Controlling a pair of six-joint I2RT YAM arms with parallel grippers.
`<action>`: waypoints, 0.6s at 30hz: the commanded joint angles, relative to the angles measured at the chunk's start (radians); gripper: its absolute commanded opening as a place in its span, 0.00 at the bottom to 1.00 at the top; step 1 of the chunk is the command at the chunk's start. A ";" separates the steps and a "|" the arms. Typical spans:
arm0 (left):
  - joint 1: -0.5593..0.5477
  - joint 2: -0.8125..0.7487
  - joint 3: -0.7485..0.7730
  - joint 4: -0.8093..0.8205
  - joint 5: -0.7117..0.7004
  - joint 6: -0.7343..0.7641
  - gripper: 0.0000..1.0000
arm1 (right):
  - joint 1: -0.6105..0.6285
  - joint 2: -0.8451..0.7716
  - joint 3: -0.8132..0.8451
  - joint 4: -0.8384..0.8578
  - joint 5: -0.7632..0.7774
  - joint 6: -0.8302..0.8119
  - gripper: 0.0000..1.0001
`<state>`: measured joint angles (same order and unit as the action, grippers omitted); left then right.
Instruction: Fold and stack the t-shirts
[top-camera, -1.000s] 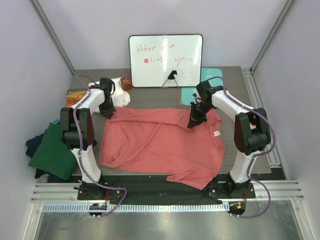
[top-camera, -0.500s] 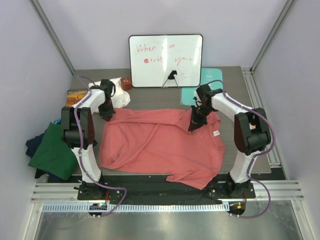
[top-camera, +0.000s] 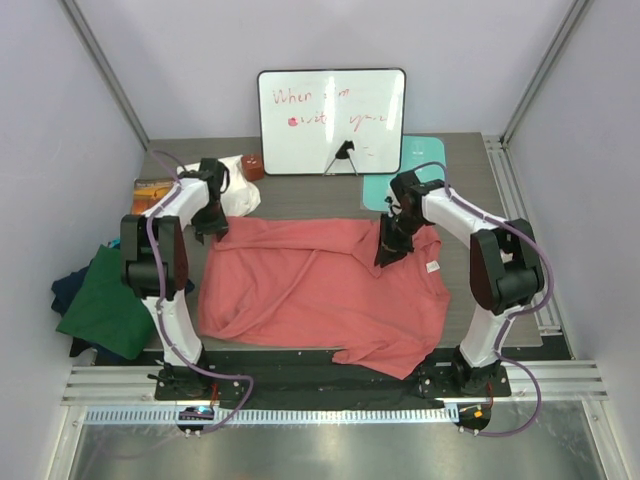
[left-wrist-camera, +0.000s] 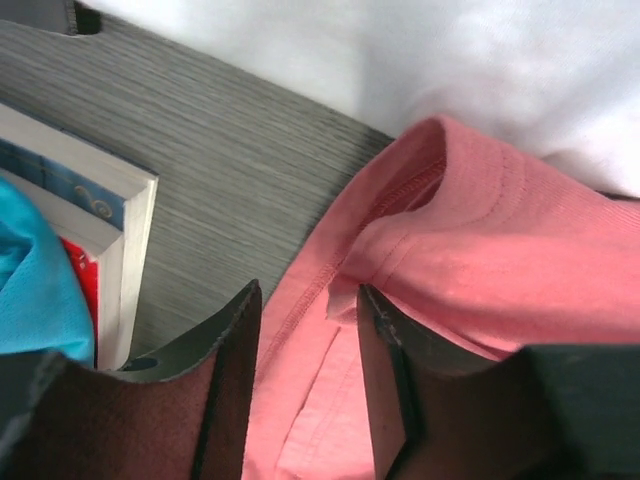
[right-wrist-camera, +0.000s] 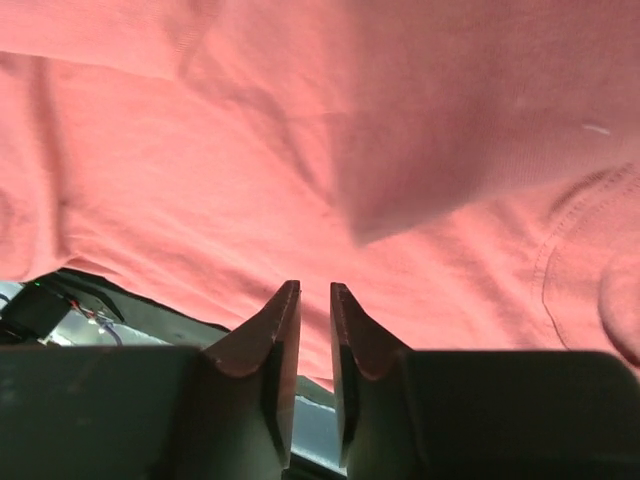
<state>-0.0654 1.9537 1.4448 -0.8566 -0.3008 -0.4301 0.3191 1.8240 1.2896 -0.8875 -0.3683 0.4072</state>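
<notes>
The right gripper (top-camera: 385, 252) has slid a little toward the middle of the table (top-camera: 300, 192) over the last second, and the left gripper (top-camera: 212, 227) has edged slightly toward the left side, while the salmon-pink t-shirt (top-camera: 320, 290) lies much as it did. It is spread across the centre of the table between the two arms, rumpled, with its near hem hanging over the front edge and its small white neck label (top-camera: 434, 267) showing on the right side. The left gripper sits at the shirt's far left corner. In the wrist view its fingers (left-wrist-camera: 235, 330) stand clearly apart, with a stitched edge of the pink cloth (left-wrist-camera: 480, 250) lying in the gap but not pinched. A book (left-wrist-camera: 95, 195) lies just beside it and a white cloth (left-wrist-camera: 400, 50) beyond. The right gripper hovers over the shirt's upper right part. Its fingers (right-wrist-camera: 280, 320) are drawn almost together with only a thin slit between them, above the pink fabric (right-wrist-camera: 300, 150), and no cloth is caught there. A dark green t-shirt (top-camera: 105, 300) lies over a navy one (top-camera: 65, 290) off the table's left edge. A whiteboard (top-camera: 332, 120) stands at the back, with a pale-teal mat (top-camera: 420, 150) to its right.
</notes>
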 joint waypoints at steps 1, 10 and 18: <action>0.006 -0.145 0.037 0.019 -0.023 -0.045 0.46 | -0.002 -0.146 0.146 -0.007 0.057 0.015 0.28; -0.066 -0.124 0.072 0.111 0.144 -0.087 0.40 | -0.124 -0.037 0.281 0.048 0.200 -0.037 0.29; -0.151 -0.003 0.109 0.203 0.170 -0.084 0.38 | -0.138 0.216 0.454 0.087 0.284 -0.053 0.28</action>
<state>-0.1986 1.9064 1.5078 -0.7284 -0.1642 -0.4992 0.1749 1.9713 1.6451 -0.8314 -0.1455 0.3729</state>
